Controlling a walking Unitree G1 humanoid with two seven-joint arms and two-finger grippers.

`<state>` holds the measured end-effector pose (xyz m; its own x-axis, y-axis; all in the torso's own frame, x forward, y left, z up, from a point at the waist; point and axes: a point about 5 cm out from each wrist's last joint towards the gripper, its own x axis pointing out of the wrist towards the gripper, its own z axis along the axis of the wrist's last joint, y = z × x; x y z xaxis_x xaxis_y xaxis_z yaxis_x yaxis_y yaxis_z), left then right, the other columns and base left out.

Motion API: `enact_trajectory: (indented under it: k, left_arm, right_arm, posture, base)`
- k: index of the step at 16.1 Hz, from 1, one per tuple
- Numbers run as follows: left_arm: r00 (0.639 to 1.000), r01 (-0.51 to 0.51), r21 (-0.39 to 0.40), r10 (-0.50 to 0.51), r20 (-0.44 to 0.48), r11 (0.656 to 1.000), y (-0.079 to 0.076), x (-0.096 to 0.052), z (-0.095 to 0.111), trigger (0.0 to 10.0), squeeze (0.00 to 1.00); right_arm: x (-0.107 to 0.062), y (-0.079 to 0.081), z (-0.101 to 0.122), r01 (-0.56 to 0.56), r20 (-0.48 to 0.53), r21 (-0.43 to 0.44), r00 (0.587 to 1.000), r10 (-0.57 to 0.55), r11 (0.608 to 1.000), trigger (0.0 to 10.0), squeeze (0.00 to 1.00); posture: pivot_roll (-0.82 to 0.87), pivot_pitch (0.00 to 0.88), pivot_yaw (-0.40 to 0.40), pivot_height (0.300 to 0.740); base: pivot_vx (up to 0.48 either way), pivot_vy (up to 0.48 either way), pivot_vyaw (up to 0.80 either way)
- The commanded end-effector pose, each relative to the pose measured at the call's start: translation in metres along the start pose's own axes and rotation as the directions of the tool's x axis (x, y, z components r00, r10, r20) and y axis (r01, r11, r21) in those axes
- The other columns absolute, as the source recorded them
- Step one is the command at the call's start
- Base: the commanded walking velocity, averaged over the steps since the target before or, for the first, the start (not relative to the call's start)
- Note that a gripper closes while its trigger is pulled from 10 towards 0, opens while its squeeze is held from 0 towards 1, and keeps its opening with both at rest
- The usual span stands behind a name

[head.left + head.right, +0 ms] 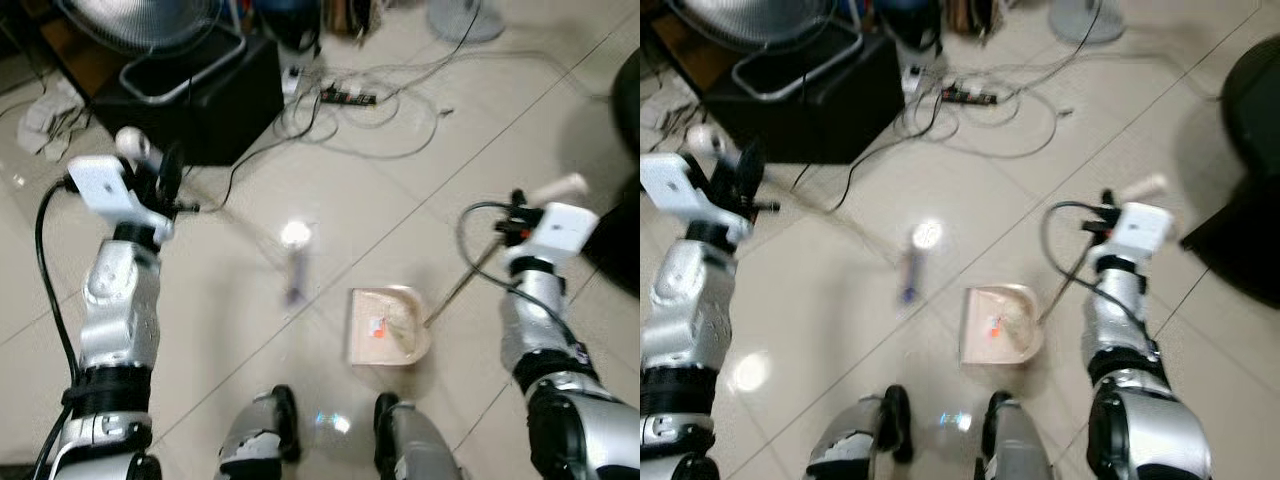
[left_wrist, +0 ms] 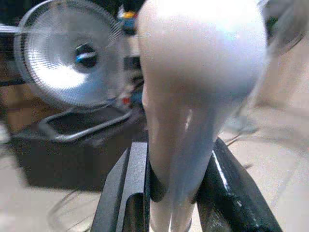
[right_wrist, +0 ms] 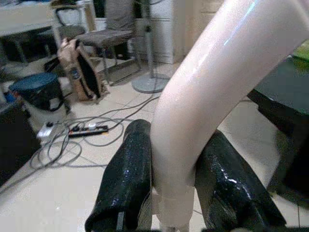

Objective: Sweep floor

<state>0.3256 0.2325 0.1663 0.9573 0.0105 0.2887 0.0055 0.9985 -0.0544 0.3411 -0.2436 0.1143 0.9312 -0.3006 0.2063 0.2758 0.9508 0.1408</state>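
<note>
My left gripper (image 1: 165, 185) is shut on a broom's pale handle (image 2: 193, 87), just below its rounded top (image 1: 130, 142). The thin stick slants down to a blurred broom head (image 1: 293, 278) on the tiled floor, left of the dustpan. That cream dustpan (image 1: 388, 325) lies flat on the floor in front of my feet, with small orange and white scraps inside. Its long thin rod (image 1: 465, 280) rises to a cream grip (image 3: 207, 82), on which my right gripper (image 1: 520, 215) is shut. Black fingers (image 3: 128, 179) press on both sides of this grip.
A black box (image 1: 215, 100) with a grey tray and a fan (image 1: 140, 20) stands at the back left. Loose cables and a power strip (image 1: 348, 96) lie on the floor behind. A dark round object (image 1: 620, 200) stands at right. My feet (image 1: 270, 420) are near the dustpan.
</note>
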Motion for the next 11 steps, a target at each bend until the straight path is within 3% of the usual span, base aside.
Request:
enact_trajectory:
  k: [1,3,5,7,9,11]
  left_arm:
    - [0.998,-0.045,0.080,0.048,-0.029,0.996,0.006,-0.011,-0.011,10.0,0.00]
    - [0.998,-0.015,0.183,0.027,-0.064,0.983,0.002,-0.024,-0.023,10.0,0.00]
    - [0.994,-0.042,0.145,0.056,-0.096,0.988,0.005,-0.032,-0.031,10.0,0.00]
    - [0.992,-0.018,0.162,0.037,-0.118,0.987,0.001,-0.044,-0.040,10.0,0.00]
    - [0.992,0.007,0.196,0.019,-0.129,0.981,-0.005,-0.052,-0.041,10.0,0.00]
    - [0.985,0.048,0.197,-0.014,-0.170,0.979,-0.010,-0.053,-0.045,10.0,0.00]
  right_arm:
    - [0.011,0.002,0.014,-0.007,0.041,0.064,0.999,0.004,0.998,10.0,0.00]
    - [0.026,0.002,0.033,0.003,0.074,0.105,0.997,-0.011,0.994,10.0,0.00]
    - [0.039,0.003,0.050,-0.009,0.097,0.172,0.995,-0.008,0.985,10.0,0.00]
    - [0.052,0.009,0.061,-0.083,0.042,0.245,0.996,0.074,0.966,10.0,0.00]
    - [0.062,0.013,0.090,-0.171,0.105,0.241,0.983,0.150,0.955,10.0,0.00]
    - [0.067,0.011,0.106,-0.183,0.132,0.283,0.980,0.150,0.941,10.0,0.00]
  posture:
    - [0.07,0.119,0.022,0.740]
    - [0.06,0.113,0.022,0.740]
    - [0.05,0.107,0.023,0.740]
    - [0.03,0.056,0.021,0.740]
    - [0.03,0.036,0.013,0.740]
    - [0.02,0.040,0.010,0.740]
  base:
    - [0.000,0.000,0.00]
    - [0.000,0.000,0.00]
    - [0.000,0.000,0.00]
    - [0.000,0.000,0.00]
    - [0.000,0.000,0.00]
    - [0.000,0.000,0.40]
